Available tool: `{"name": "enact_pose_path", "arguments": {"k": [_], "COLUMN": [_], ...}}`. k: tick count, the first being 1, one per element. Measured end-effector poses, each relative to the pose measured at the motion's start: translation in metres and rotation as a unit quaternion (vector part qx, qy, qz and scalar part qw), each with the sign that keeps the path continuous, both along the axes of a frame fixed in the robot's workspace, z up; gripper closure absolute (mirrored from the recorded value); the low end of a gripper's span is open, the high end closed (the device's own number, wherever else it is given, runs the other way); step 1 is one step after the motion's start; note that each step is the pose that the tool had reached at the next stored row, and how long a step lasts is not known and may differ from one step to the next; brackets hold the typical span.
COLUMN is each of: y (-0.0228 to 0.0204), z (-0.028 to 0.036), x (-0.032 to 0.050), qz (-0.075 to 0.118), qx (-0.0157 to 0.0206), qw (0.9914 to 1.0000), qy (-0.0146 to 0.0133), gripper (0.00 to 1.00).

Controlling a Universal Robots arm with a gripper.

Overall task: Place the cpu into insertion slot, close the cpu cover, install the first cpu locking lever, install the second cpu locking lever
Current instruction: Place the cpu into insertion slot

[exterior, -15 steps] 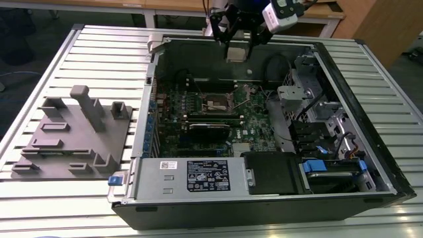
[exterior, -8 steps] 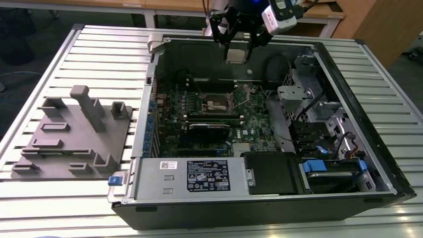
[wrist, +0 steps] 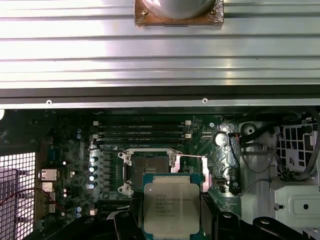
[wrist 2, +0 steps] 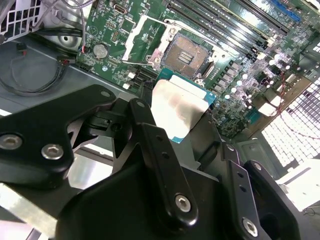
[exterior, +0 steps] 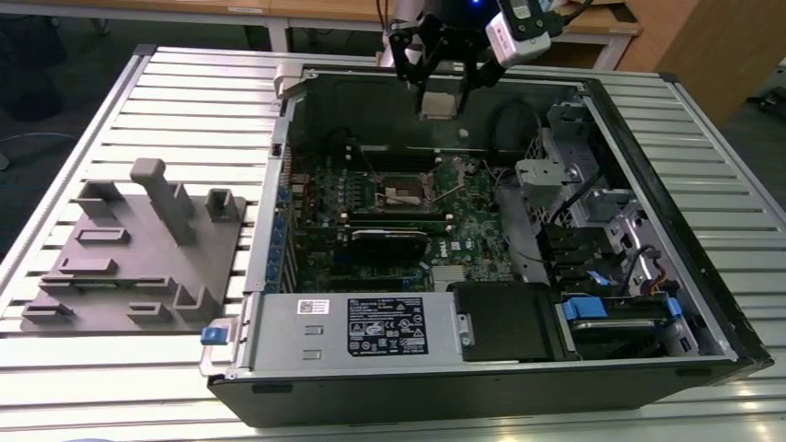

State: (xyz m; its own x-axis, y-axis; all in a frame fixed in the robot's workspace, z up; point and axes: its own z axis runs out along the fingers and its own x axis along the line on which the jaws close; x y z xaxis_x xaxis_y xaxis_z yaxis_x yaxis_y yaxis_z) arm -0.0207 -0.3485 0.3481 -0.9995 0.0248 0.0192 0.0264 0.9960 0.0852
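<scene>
My gripper [exterior: 439, 99] hangs above the far end of the open computer case [exterior: 664, 101], shut on the cpu [exterior: 437, 105]. The cpu [wrist: 171, 202] is a flat square chip with a silver-grey top, pinched at two opposite edges by black fingers [wrist: 125, 222]. In the second wrist view the cpu [wrist 2: 180, 105] shows between the fingers [wrist 2: 142, 120]. The insertion slot [exterior: 403, 193] lies on the green motherboard well below the chip, uncovered, its pale contact field [wrist 2: 187, 52] bare. The cpu cover [wrist 2: 144, 41] is swung open beside the insertion slot [wrist: 150, 163].
A grey power supply box [exterior: 356, 327] and a black shroud [exterior: 503, 318] fill the case's near end, with metal drive cages [exterior: 590, 198] on the exterior view's right. A grey fixture plate [exterior: 135, 253] with upright blocks sits outside the case on the slatted table, on the left. Long memory slots [wrist: 142, 131] run beside the socket.
</scene>
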Motion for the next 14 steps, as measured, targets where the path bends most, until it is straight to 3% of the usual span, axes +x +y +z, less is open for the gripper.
{"name": "enact_pose_path", "arguments": {"k": [6,14], "y": [0.0000,0.0000], "z": [-0.0019,-0.0094], "x": [0.0000,-0.0031], "qz": [0.000,0.000], "qx": [-0.0002,-0.0016], "qw": [1.00000,1.00000], "qy": [0.0000,-0.0004], "gripper": [0.46,0.46]}}
